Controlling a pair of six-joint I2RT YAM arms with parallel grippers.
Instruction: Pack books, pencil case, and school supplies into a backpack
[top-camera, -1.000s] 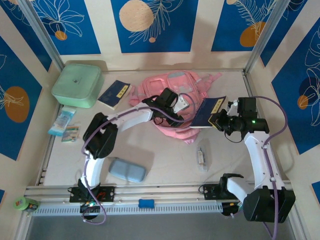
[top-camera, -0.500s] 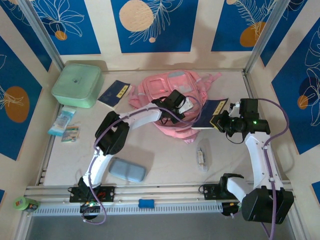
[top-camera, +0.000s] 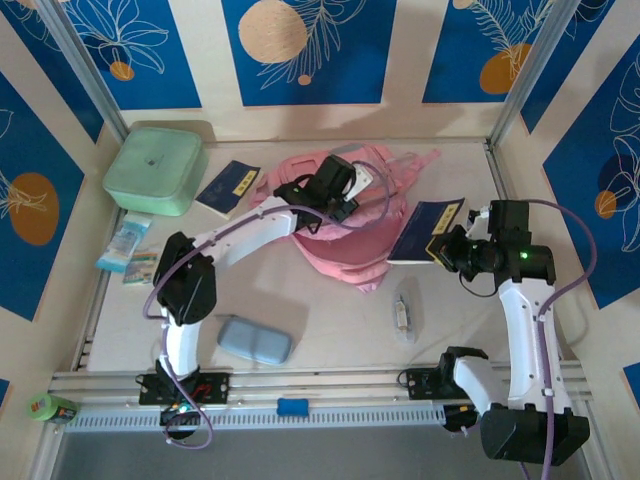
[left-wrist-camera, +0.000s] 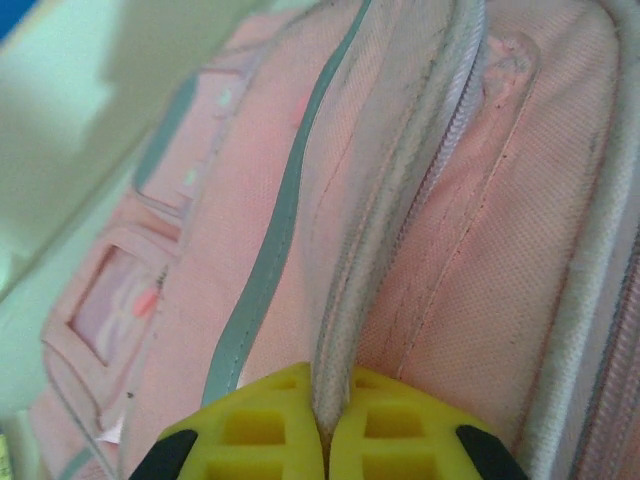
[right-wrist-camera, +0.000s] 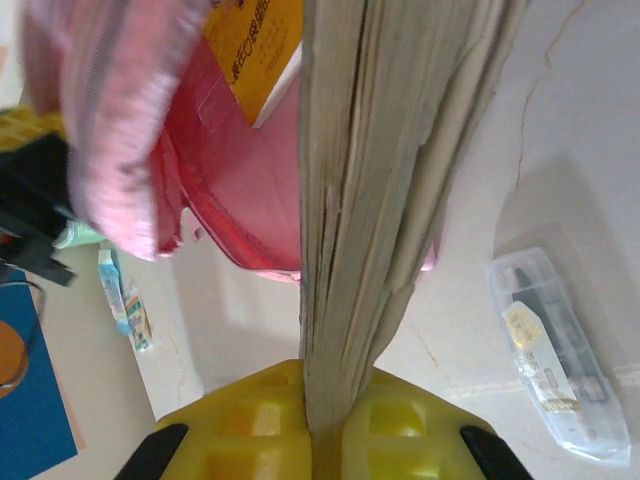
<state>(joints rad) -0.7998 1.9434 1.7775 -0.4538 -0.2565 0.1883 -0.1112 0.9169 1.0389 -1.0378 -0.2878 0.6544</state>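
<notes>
Shifted toward 11 o'clock, the left gripper (left-wrist-camera: 322, 428) pinched the pink backpack's (top-camera: 350, 255) grey-trimmed zipper edge at 12 o'clock; at 3 o'clock, the right gripper's (right-wrist-camera: 320, 428) jaws clamped a navy book (top-camera: 425, 230).

I've got the left arm (top-camera: 240, 235) stretched long across the table, elbow bent low near its base, forearm running up and to the right toward the far middle. Left gripper (left-wrist-camera: 325, 425): yellow fingers (left-wrist-camera: 250, 430) pressed together, pinching a fold of the backpack (left-wrist-camera: 480, 260) fabric beside the zip. Over on the other side, the right arm (top-camera: 525, 320) stands tall from its base, upper link close to vertical, wrist turned in toward the centre. Right gripper (right-wrist-camera: 325, 420) is clamped on the book (right-wrist-camera: 400, 150), jaws tight on one edge, the pages standing edge-on straight out from the fingers.
</notes>
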